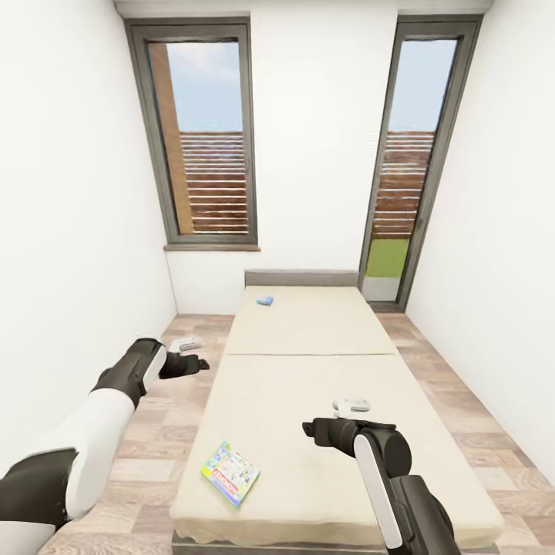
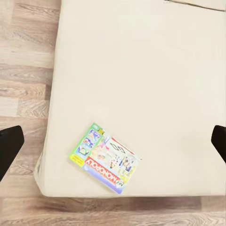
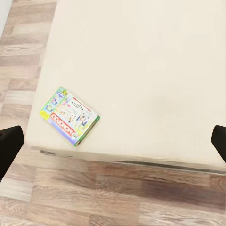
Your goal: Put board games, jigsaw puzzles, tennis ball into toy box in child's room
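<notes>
Lying flat near the bed's (image 1: pixel 308 401) near-left corner: green-edged board game (image 1: pixel 230 473), printed side up, untouched. Hovering above the mattress, right gripper (image 1: pixel 339 420) with fingers spread wide and empty; left gripper (image 1: pixel 189 356) over the wood floor (image 1: pixel 146 455), likewise open, holding nothing. Resting far off by the headboard (image 1: pixel 301 277): small blue board game (image 1: pixel 264 299).

My left gripper (image 1: pixel 202 362) hangs out wide, jaws apart. My right gripper (image 1: pixel 310 428) reaches forward, jaws apart too.
</notes>
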Motion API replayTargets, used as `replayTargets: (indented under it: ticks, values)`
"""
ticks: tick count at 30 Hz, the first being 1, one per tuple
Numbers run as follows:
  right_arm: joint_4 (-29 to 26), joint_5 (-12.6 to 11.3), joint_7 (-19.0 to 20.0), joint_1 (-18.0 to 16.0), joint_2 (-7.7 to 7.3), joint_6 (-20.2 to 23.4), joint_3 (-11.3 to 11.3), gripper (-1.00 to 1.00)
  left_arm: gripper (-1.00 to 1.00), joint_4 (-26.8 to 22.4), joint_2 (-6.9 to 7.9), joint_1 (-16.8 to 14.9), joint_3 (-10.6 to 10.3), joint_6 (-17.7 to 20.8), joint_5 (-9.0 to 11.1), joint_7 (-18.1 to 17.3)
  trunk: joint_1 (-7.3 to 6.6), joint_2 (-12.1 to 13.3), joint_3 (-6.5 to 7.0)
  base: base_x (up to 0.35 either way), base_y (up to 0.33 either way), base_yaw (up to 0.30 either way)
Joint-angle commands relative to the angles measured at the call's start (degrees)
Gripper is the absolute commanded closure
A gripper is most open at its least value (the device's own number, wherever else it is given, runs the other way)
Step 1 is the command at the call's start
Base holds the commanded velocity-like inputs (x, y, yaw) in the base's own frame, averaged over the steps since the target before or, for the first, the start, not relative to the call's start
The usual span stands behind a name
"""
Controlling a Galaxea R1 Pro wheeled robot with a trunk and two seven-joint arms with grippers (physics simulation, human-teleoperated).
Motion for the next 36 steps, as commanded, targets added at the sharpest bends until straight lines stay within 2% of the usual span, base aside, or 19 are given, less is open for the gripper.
replayTargets:
  ticks: [1, 4, 10, 20, 36]
  values:
    - [0.0, -0.6, -0.6, -0.1, 0.01, 0.2, 0.0, -1.00, -1.00, 1.4, -0.16, -0.1, 0.3, -1.1, -0.1, -0.2, 0.06, -0.1, -0.13, 0.230, 0.000, 0.000]
    - [0.0, -0.6, -0.6, -0.1, 0.01, 0.3, 0.0, -1.00, -1.00, 3.4, -0.48, -0.1, 0.3, -3.5, -0.1, -0.2, 0.06, -0.1, -0.13, 0.165, 0.000, 0.000]
    - [0.0, -0.6, -0.6, -0.1, 0.01, 0.3, -0.1, -1.00, -1.00, 4.6, -1.21, 0.0, 0.2, -5.2, -0.1, 0.1, 0.06, -0.1, -0.13, 0.052, 0.000, 0.000]
    - [-0.1, -0.6, -0.6, -0.1, 0.01, 0.5, -0.2, -1.00, -1.00, 4.9, -2.31, 0.0, 0.2, -5.7, 0.0, 4.8, 0.06, -0.1, -0.13, 0.006, 0.000, 0.000]
    - [-1.7, -0.6, -0.6, 0.0, 0.01, 0.8, 0.3, -1.00, -1.00, 4.9, -2.50, 0.1, 0.2, -6.0, 0.1, 5.6, 3.58, -6.5, -3.00, 0.000, 0.000, 0.000]
